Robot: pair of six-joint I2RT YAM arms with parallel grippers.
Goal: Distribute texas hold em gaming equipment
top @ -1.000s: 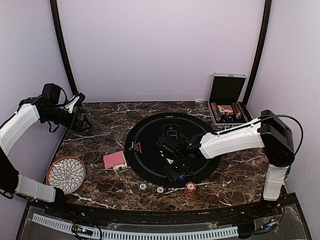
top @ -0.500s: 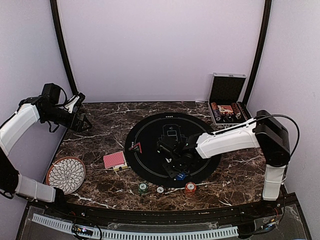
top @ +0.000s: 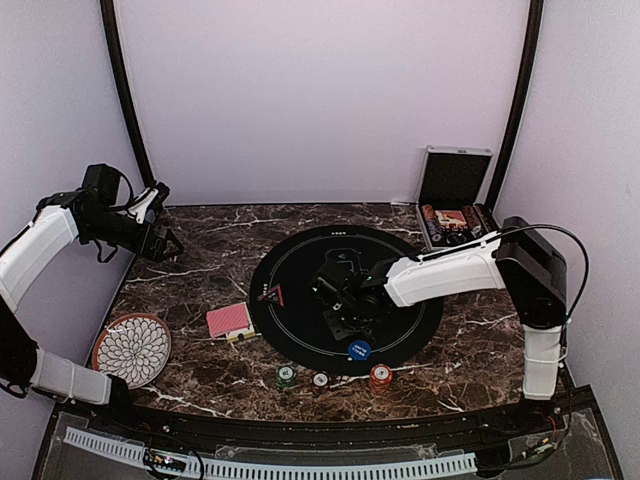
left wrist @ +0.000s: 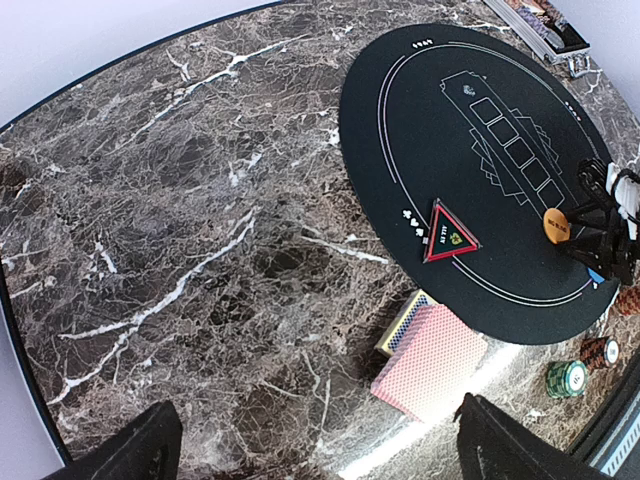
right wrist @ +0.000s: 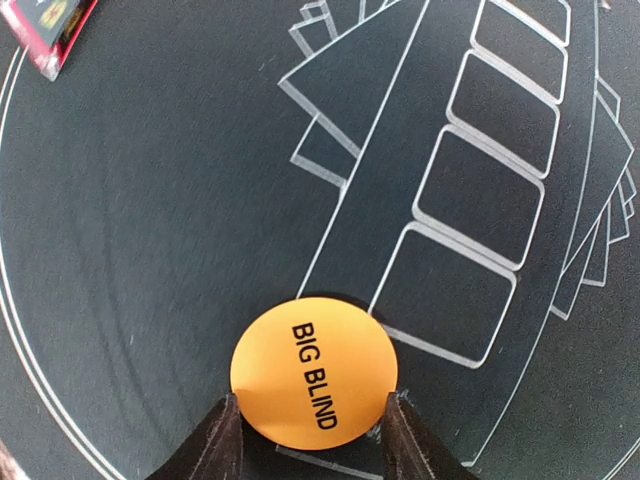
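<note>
My right gripper (right wrist: 310,438) is shut on an orange "BIG BLIND" button disc (right wrist: 314,372), its fingers (right wrist: 215,447) pressing both edges, over the black round mat (right wrist: 150,200). From above, that gripper (top: 340,305) hangs over the mat's near half. A blue button disc (top: 358,349) lies on the mat's near edge. Green (top: 286,376), white (top: 320,379) and red (top: 380,376) poker chips sit on the marble in front. Red-backed playing cards (top: 230,320) lie left of the mat, also the cards (left wrist: 430,360) under my left wrist. My left gripper (top: 165,245) is open, raised at the far left.
A white flower-patterned plate (top: 131,348) sits at the near left. The open silver-edged chip case (top: 455,210) stands at the back right. A red-edged triangular marker (top: 270,295) rests on the mat's left side.
My right gripper has narrowed onto the orange disc and moved away from the mat's near edge toward its middle, uncovering the blue disc. The left arm has stayed put.
</note>
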